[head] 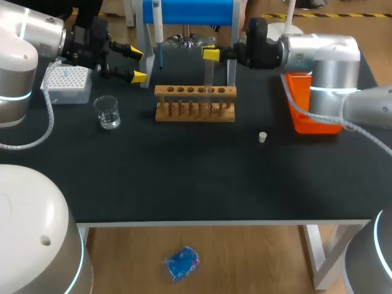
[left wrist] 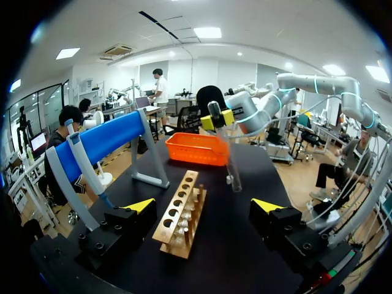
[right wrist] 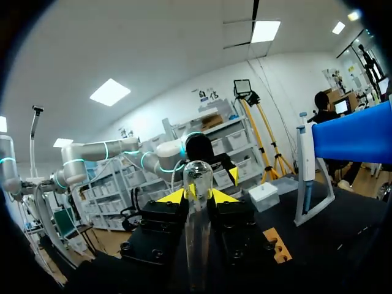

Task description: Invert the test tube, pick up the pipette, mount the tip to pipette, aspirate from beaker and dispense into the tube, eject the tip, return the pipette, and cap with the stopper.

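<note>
Clamping test tube (head: 209, 76) upright at wooden rack (head: 195, 105) with right gripper (head: 210, 56); holding left gripper (head: 138, 64) spread near tip box (head: 66, 84); resting on table (head: 184, 177): beaker (head: 107, 113), stopper (head: 262, 137).

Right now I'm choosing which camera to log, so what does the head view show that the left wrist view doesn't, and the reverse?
Only the head view shows the beaker and the white tip box. Only the left wrist view shows the lower end of the test tube apart from the wooden rack; from above they overlap. Both show the right gripper shut on the test tube, the rack, the pipette on the blue stand, the orange tray and the open left gripper.
</note>
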Motion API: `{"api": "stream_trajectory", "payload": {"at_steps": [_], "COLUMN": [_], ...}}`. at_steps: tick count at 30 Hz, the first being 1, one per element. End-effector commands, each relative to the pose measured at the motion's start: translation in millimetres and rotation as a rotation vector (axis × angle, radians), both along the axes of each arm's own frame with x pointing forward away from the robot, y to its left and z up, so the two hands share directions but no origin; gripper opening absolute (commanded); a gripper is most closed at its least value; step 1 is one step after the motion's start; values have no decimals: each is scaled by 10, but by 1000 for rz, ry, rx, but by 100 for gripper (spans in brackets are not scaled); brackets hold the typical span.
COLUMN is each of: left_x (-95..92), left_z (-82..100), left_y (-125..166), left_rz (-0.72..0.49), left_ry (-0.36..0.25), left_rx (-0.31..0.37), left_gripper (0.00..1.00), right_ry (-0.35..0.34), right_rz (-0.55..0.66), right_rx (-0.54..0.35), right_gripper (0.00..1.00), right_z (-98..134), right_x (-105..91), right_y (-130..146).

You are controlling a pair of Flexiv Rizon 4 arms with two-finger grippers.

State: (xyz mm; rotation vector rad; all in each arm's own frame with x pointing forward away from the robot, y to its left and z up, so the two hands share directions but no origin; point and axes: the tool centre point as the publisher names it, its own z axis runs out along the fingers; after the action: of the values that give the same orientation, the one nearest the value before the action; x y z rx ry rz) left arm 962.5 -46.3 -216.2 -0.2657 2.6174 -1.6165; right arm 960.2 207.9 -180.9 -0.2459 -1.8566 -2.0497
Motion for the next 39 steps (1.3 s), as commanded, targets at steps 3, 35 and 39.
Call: {"api": "stream_trajectory", "payload": {"at_steps": [3, 35, 39], "left_x": [-231, -675, -675], "left_z": [247, 454, 454], "left_y": [-54, -326, -326], "left_rz": [-41, -177, -177], "left_ry": [-491, -1437, -1437], "left_rx": [26, 83, 83], "left_gripper": [100, 100, 100], "right_ry": [65, 1065, 1065], "right_rz": [14, 131, 131], "right_rx": [-18, -183, -183], "right_gripper": [0, 0, 0], "right_z": [20, 263, 263], "right_x": [-11, 5, 5], "right_y": [-37, -240, -240]}}
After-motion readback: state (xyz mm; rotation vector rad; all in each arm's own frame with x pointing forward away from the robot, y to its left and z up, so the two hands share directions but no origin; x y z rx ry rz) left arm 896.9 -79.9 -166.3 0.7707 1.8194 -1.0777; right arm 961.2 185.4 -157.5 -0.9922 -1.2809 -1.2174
